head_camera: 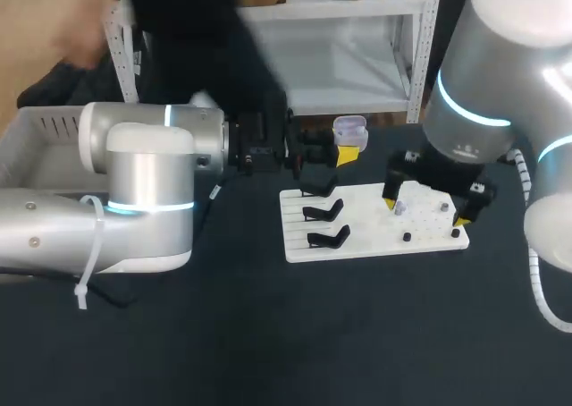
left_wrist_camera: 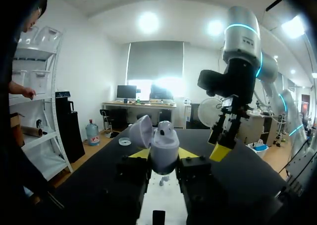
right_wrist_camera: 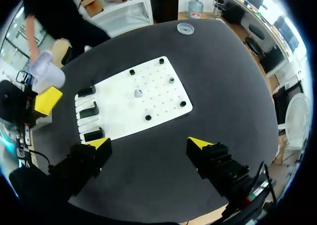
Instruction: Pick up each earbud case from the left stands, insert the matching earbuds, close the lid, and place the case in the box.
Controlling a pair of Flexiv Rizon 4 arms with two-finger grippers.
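Our left arm fills the lower left of the head view. Its tool grips the case from two sides, with the lid tipped open. The case sits in the upper middle of that view, just past the far edge of the white board. Three black stands line the board's left part. Our right tool hangs wide open above its right part, where one earbud lies among black pegs. The board rests on the dark table.
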